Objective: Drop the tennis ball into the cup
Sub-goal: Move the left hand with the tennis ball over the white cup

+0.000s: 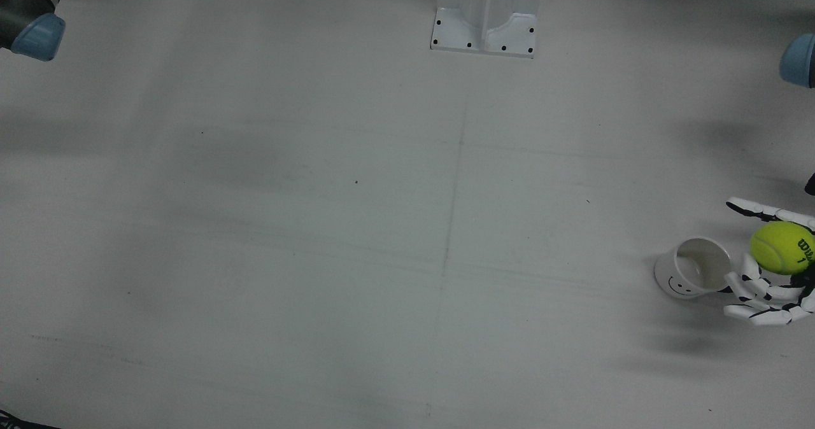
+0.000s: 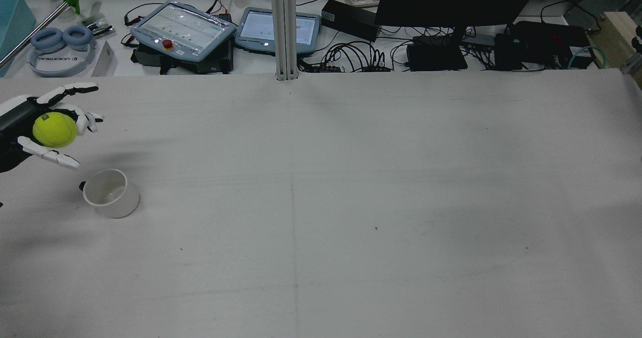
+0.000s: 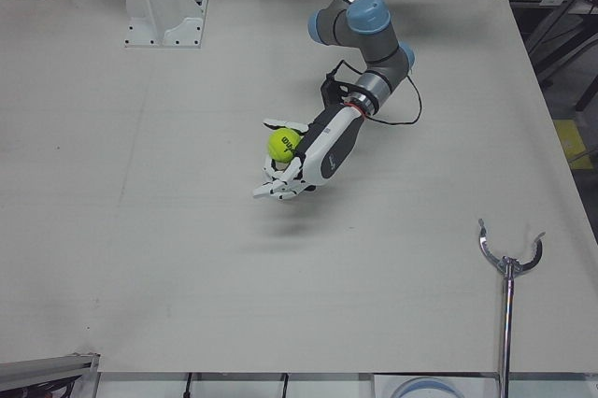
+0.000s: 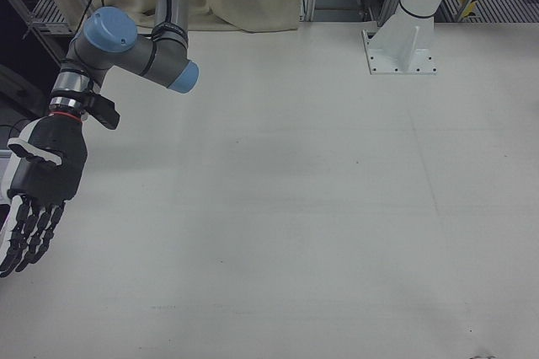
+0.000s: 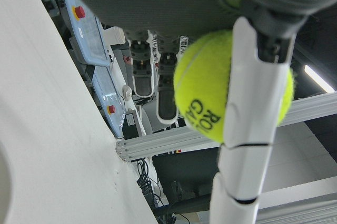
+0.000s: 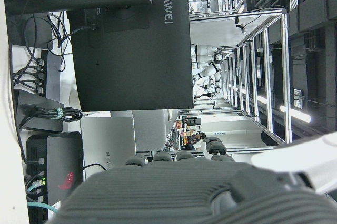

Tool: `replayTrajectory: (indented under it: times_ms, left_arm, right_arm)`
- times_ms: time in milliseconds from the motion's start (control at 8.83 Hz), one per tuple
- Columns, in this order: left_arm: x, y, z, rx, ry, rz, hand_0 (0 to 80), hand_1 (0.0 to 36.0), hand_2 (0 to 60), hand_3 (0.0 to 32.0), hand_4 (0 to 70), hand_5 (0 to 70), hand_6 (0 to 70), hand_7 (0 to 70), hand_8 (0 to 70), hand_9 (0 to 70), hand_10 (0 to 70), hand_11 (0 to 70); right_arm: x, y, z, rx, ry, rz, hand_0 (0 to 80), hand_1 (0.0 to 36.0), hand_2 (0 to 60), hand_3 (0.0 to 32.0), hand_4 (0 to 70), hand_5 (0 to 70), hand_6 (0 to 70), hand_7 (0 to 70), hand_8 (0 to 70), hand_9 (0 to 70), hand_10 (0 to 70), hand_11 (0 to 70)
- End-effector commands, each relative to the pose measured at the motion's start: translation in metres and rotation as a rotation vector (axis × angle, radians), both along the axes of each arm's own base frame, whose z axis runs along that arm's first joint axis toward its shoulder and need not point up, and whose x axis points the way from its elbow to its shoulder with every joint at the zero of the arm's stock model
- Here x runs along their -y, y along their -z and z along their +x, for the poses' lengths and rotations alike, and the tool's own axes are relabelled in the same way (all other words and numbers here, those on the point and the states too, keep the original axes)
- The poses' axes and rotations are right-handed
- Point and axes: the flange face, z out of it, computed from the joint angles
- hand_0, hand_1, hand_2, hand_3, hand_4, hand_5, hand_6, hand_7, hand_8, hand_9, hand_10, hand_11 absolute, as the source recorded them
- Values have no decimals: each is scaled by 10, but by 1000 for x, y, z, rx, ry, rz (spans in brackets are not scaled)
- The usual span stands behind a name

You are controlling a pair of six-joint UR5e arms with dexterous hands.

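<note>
A yellow-green tennis ball sits in my left hand, whose white fingers curl around it above the table. The ball and the left hand are at the far left of the rear view. A white cup with a smiley face stands upright on the table, just beside and below the hand; the cup is empty. The left hand view shows the ball behind a white finger. My right hand hangs open and empty, fingers straight, at the left edge of the right-front view.
A white pedestal is bolted at the table's back middle. A metal claw tool lies near the front right of the left-front view. Beyond the table's far edge are teach pendants, cables and a monitor.
</note>
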Motion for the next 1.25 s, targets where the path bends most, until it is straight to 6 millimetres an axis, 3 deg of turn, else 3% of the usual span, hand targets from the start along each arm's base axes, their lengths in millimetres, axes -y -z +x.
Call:
replayTrajectory:
  times_ms: [0, 113, 340, 453, 566, 679, 792, 906, 1019, 1132]
  left_arm:
    - [-3, -2, 12, 24, -1, 11, 706, 262, 48, 0, 57, 206, 659, 700, 349, 451, 162, 265]
    - [-3, -4, 12, 26, 1, 11, 704, 259, 58, 0, 59, 218, 694, 695, 357, 451, 163, 266]
    - [0, -13, 18, 32, -4, 6, 712, 262, 54, 0, 56, 215, 677, 697, 354, 451, 164, 268]
    - [-4, -15, 27, 33, -20, 3, 708, 259, 60, 0, 54, 219, 700, 686, 363, 448, 164, 267]
    - [-4, -15, 30, 32, -24, 4, 712, 263, 52, 0, 52, 211, 673, 696, 352, 450, 165, 268]
    - [-4, -14, 31, 40, -21, 12, 726, 271, 38, 0, 51, 197, 596, 700, 337, 453, 164, 268]
    - [-4, -13, 33, 47, -21, 22, 720, 264, 52, 0, 52, 216, 694, 693, 356, 450, 164, 268]
    - [-11, -19, 47, 55, -40, 16, 720, 267, 43, 0, 52, 204, 641, 700, 346, 452, 165, 270]
    - [-15, -32, 60, 52, -41, 1, 710, 265, 44, 0, 53, 203, 640, 700, 344, 450, 163, 266]
    - [-17, -32, 65, 51, -48, 0, 700, 257, 61, 0, 53, 222, 700, 682, 363, 447, 163, 266]
  right_arm:
    - [0, 0, 0, 0, 0, 0, 0, 0, 0, 0, 0, 0, 0, 0, 0, 0, 0, 0]
    - [0, 0, 0, 0, 0, 0, 0, 0, 0, 0, 0, 0, 0, 0, 0, 0, 0, 0]
    - [0, 0, 0, 0, 0, 0, 0, 0, 0, 0, 0, 0, 0, 0, 0, 0, 0, 0]
    - [0, 0, 0, 0, 0, 0, 0, 0, 0, 0, 0, 0, 0, 0, 0, 0, 0, 0]
    - [0, 0, 0, 0, 0, 0, 0, 0, 0, 0, 0, 0, 0, 0, 0, 0, 0, 0]
    - [0, 0, 0, 0, 0, 0, 0, 0, 0, 0, 0, 0, 0, 0, 0, 0, 0, 0]
    - [0, 0, 0, 0, 0, 0, 0, 0, 0, 0, 0, 0, 0, 0, 0, 0, 0, 0]
    - [0, 0, 0, 0, 0, 0, 0, 0, 0, 0, 0, 0, 0, 0, 0, 0, 0, 0]
    - [0, 0, 0, 0, 0, 0, 0, 0, 0, 0, 0, 0, 0, 0, 0, 0, 0, 0]
    - [0, 0, 0, 0, 0, 0, 0, 0, 0, 0, 0, 0, 0, 0, 0, 0, 0, 0]
